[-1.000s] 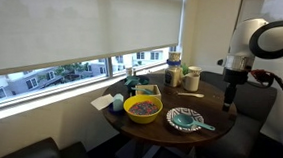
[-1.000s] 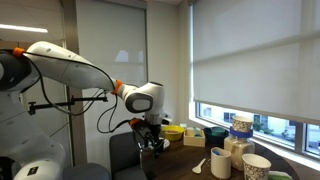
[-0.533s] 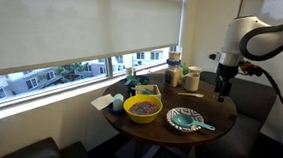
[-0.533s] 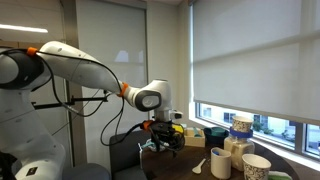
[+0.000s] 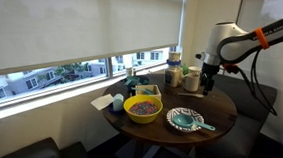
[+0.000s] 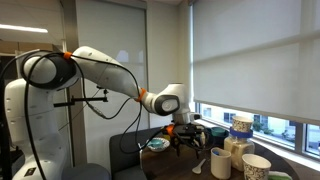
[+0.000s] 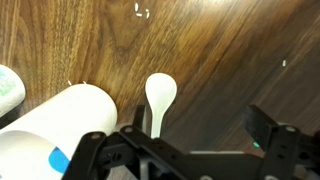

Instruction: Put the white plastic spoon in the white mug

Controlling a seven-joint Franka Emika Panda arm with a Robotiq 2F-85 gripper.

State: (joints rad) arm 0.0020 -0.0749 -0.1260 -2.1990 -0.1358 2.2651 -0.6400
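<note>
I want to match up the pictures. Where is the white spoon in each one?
In an exterior view: the white plastic spoon is a thin pale streak on the table, right of middle, beside the gripper.
In an exterior view: low and right of middle, just below the gripper.
Wrist view: in the middle, bowl end up.
Shared landmark: the open gripper close over the spoon.

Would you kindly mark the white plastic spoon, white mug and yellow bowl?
white plastic spoon [image 7: 160, 92], wrist view, its bowl
white mug [image 6: 221, 164], exterior view, side wall
yellow bowl [image 5: 141, 119], exterior view, outer wall
</note>
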